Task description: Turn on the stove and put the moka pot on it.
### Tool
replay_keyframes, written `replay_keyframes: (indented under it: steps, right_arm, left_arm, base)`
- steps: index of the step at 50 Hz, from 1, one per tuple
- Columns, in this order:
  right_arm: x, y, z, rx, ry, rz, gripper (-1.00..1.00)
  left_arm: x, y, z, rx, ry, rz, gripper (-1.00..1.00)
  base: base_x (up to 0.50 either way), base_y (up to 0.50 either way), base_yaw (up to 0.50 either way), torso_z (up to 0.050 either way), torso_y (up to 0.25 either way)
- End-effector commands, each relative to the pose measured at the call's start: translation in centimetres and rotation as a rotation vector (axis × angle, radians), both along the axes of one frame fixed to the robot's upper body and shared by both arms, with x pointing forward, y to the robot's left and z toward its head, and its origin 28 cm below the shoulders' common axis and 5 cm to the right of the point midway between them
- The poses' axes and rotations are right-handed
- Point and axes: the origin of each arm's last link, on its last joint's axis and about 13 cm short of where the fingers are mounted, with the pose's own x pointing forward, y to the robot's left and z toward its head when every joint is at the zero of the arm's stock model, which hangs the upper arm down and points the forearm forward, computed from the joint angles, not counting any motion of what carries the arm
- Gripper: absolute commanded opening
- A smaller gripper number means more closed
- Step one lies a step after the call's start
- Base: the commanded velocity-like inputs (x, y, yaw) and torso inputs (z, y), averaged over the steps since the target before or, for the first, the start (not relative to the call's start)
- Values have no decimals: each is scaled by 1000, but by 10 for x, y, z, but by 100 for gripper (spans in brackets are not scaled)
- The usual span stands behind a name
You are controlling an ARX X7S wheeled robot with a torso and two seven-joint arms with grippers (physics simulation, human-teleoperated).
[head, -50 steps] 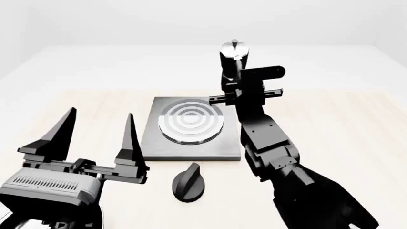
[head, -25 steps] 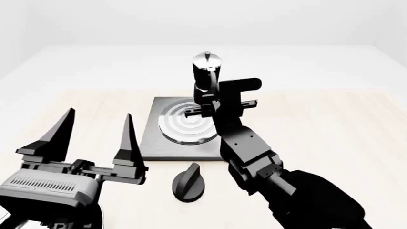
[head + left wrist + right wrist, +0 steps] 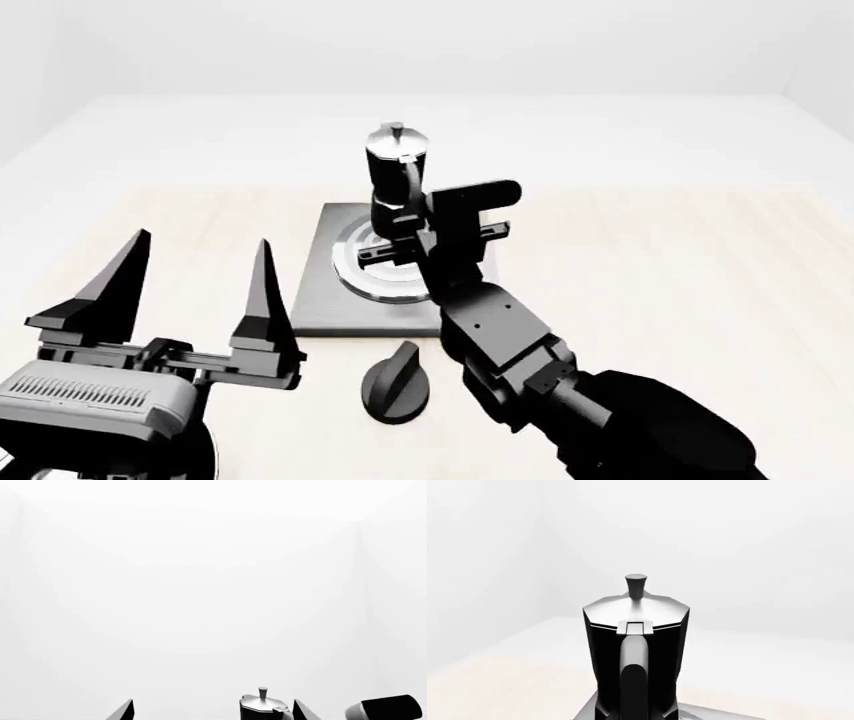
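I cannot read any text, label, brand, number or sign in these views. The moka pot [image 3: 394, 175], the stove [image 3: 350, 290] and the knob [image 3: 395, 385] all have plain surfaces without marking.

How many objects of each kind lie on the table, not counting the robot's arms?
Flat dark-grey stove slab with ring burner: 1
Small round black knob: 1
Faceted black moka pot with silver top: 1
Round pale dish partly hidden under the left gripper: 1
Total: 4
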Motion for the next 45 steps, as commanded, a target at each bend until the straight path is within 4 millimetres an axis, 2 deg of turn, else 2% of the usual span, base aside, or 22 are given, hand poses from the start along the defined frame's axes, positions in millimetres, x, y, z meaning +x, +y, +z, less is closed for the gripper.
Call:
replay_keyframes:
  steps: [1,16,17,19,29,30,37,39,40,45]
  right_arm:
    - [0,4,9,20,-99,26,-100]
    - [2,0,10,38,-114,-43,-100]
    - [1,-1,4,29,-116,-48,-100]
    - [5,-2,12,44,-115,-64,-100]
    - [5,-1,14,25,-114,-66,-100]
    - [3,-2,7,23,-115,-66,-100]
    - [4,0,12,12,-119,-61,-100]
    - [1,-1,6,17,-121,-58,-100]
    - [4,0,14,21,-121,-60,-100]
    - [3,1,15,42,-147,-39,-100]
  left_arm:
    - [1,0,-1,-5,2,-1,100]
    - [1,0,-4,-11,4,-7,100]
    - [1,0,-4,-9,3,-8,100]
    - [0,0,-3,-10,2,-9,100]
    - [0,0,-2,-1,12,-6,100]
    - [0,0,-2,0,11,-10,100]
    - [-1,0,-5,3,18,-4,100]
    - [0,0,-5,2,18,-4,100]
    - [0,0,-5,3,19,-5,100]
    - [1,-1,-5,7,20,-6,100]
  base:
    - [0,0,0,0,0]
    - [0,0,0,1,1]
    - [0,0,0,0,0]
    - [0,0,0,0,0]
    - [0,0,0,0,1]
    - [0,0,0,0,0]
    - [0,0,0,0,1]
    - [0,0,0,0,0]
    - [0,0,0,10,10]
    - [0,0,-1,0,0]
